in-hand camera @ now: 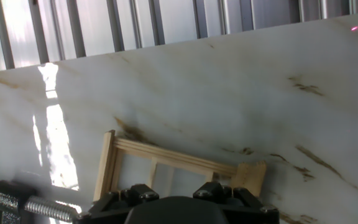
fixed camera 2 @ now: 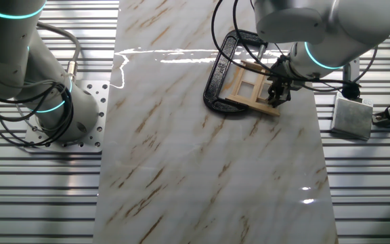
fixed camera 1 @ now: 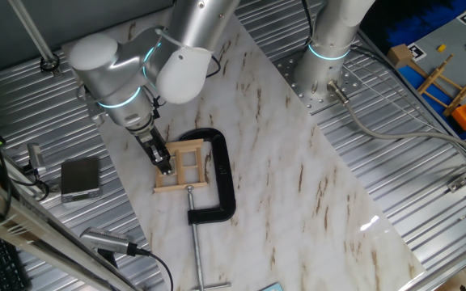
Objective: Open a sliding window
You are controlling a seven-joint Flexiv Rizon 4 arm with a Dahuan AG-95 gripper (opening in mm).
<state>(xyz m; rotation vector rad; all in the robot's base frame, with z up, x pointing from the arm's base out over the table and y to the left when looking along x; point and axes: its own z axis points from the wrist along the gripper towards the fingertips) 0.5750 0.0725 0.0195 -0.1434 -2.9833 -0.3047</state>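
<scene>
Lying flat on the marble-patterned counter (fixed camera 1: 298, 162), the sliding window (fixed camera 1: 186, 166) sits held in the mouth of a black C-clamp (fixed camera 1: 221, 174), whose threaded screw and handle bar (fixed camera 1: 199, 250) run toward the near edge in one fixed view. The window's light wooden frame is crossed by thin bars. In the other fixed view the same frame (fixed camera 2: 249, 87) rests inside the clamp's black curve (fixed camera 2: 217, 81), near the counter's far end.

The gripper (fixed camera 1: 164, 163) is down at the window's left side, its dark tip against the frame; from the other fixed view it (fixed camera 2: 277, 96) meets the frame's right edge. The jaws look drawn close together at the wood, but whether they actually pinch a bar I cannot tell. The hand view shows only the black gripper body (in-hand camera: 179, 208) at the bottom, the frame (in-hand camera: 166, 163) just beyond it, and the clamp screw (in-hand camera: 39, 206) at lower left.

Beside the counter, on the ribbed metal surface, lies a small grey box (fixed camera 1: 80, 178). Well apart, at the far corner, a wooden rack toy (fixed camera 1: 443, 81) stands among blue and orange pieces.
</scene>
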